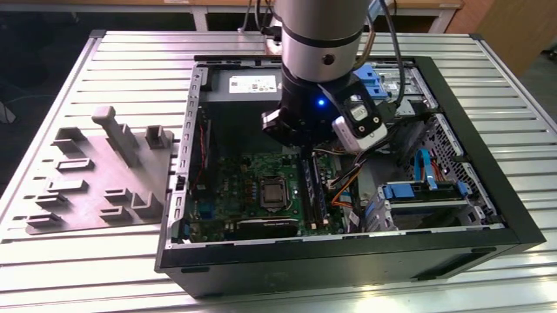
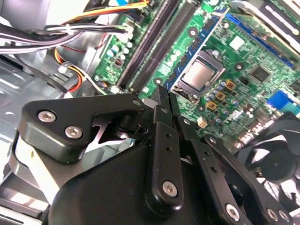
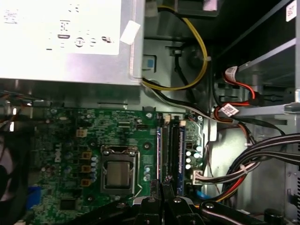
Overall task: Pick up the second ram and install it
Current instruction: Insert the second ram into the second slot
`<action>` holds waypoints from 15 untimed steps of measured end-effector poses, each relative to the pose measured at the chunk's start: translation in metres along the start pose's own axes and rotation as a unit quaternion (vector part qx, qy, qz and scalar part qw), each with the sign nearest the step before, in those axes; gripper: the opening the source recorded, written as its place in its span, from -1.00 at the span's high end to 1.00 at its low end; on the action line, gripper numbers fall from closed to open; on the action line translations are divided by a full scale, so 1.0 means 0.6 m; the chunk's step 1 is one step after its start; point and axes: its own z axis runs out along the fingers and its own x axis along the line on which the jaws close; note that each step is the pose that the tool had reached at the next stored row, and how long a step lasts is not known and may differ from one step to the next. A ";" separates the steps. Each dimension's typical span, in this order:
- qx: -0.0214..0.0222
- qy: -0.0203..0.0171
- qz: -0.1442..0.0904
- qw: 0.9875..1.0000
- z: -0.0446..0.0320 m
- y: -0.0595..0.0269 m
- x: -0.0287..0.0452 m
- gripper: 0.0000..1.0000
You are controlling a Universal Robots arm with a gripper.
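Gripper (image 2: 167,96) fingers stand narrow, nearly touching, just above the memory slots. One dark ram (image 3: 173,150) stands in a slot between the processor (image 3: 117,172) and the cables (image 3: 262,154), inside the case (image 1: 487,215) at the bench (image 1: 522,130) middle.

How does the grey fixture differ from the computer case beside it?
The grey fixture is pale and low; the computer case is black, taller and bigger. The fixture is a slab with upright posts; the case is an open box holding a green motherboard. Both sit on the slatted table.
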 end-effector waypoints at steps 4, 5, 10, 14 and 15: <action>0.000 0.000 0.000 1.000 0.005 0.000 -0.008 0.74; 0.000 0.000 0.000 1.000 0.006 0.000 -0.008 0.74; 0.000 0.000 0.000 1.000 0.021 -0.001 -0.007 0.74; 0.000 0.000 0.000 1.000 0.032 -0.002 -0.007 0.74; 0.000 0.000 0.000 1.000 0.034 -0.002 -0.007 0.74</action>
